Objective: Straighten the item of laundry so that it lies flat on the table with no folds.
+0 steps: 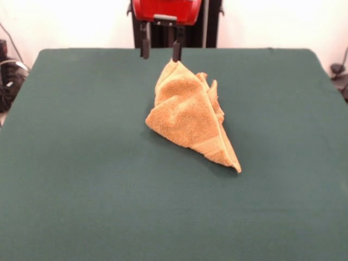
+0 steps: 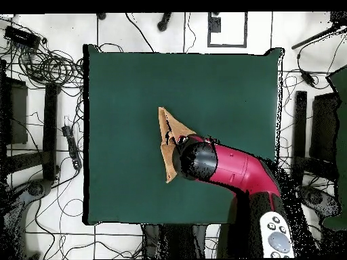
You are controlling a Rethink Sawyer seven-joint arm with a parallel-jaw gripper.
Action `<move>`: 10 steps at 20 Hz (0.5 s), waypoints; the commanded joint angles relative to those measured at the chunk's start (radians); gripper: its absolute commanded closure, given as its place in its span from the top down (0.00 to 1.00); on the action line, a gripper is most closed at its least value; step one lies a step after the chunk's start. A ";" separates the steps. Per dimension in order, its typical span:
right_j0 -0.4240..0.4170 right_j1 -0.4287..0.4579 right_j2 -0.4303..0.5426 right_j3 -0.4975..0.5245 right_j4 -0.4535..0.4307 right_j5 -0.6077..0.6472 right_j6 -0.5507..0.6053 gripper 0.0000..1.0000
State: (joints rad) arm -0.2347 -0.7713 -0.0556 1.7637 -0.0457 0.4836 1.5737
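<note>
The orange-tan towel (image 1: 187, 114) lies crumpled in a raised heap near the middle of the dark green table (image 1: 81, 174), with one woven-band corner pointing toward the front right in the front view. My gripper (image 1: 161, 51) hangs at the top of the front view, just above the heap's far peak. Its two dark fingers (image 1: 145, 48) stand apart and hold nothing; the one on the right in the front view is right at the towel's top edge. In the overhead view the red arm (image 2: 230, 169) covers the gripper and part of the towel (image 2: 166, 139). No white tag shows.
Bare green table (image 2: 223, 88) stretches widely on all sides of the towel. Cables and stands (image 2: 41, 68) lie on the floor around the table. The robot's pedestal (image 1: 174, 27) stands behind the far edge.
</note>
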 commanded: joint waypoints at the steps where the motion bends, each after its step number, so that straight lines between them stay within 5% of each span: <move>1: 0.031 0.012 0.092 -0.008 -0.051 0.106 0.016 1.00; 10: 0.060 -0.004 0.079 0.004 -0.043 0.110 0.043 1.00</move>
State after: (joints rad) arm -0.2205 -0.7686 -0.0556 1.7635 -0.0457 0.4836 1.5737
